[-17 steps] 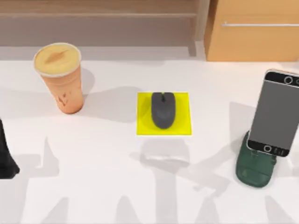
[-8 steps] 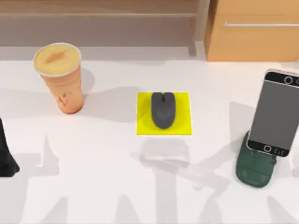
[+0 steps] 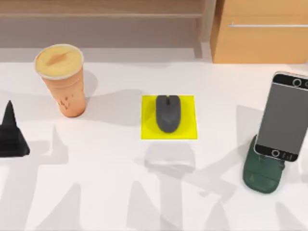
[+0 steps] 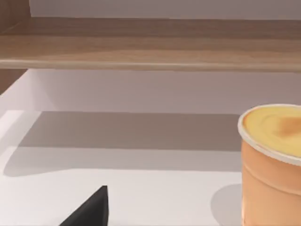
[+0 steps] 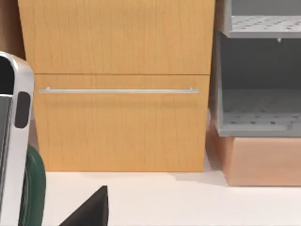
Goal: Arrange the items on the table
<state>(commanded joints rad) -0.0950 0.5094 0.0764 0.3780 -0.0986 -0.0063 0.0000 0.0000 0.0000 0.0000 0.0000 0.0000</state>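
Note:
The orange cup [image 3: 61,79] with a pale yellow top stands upright at the table's back left, and its rim also fills a corner of the left wrist view [image 4: 275,141]. A dark grey mouse [image 3: 168,113] lies on a yellow square pad [image 3: 187,118] at the centre. At the right, the smartphone [image 3: 283,115] leans on a dark green stand [image 3: 262,175]; its silver edge [image 5: 14,141] is close in the right wrist view. My left gripper [image 3: 10,132] hovers at the left edge, left of and nearer than the cup, apart from it. A black part of my right gripper [image 5: 89,212] sits beside the phone.
A light wooden cabinet [image 3: 262,31] with a metal handle [image 5: 117,90] stands at the back right, directly behind the phone. A wooden shelf [image 4: 150,47] runs along the back wall. Bare white tabletop [image 3: 120,192] stretches across the front.
My left gripper has moved in from the left edge and farther back, closer to the cup. The cup, mouse and phone have not moved.

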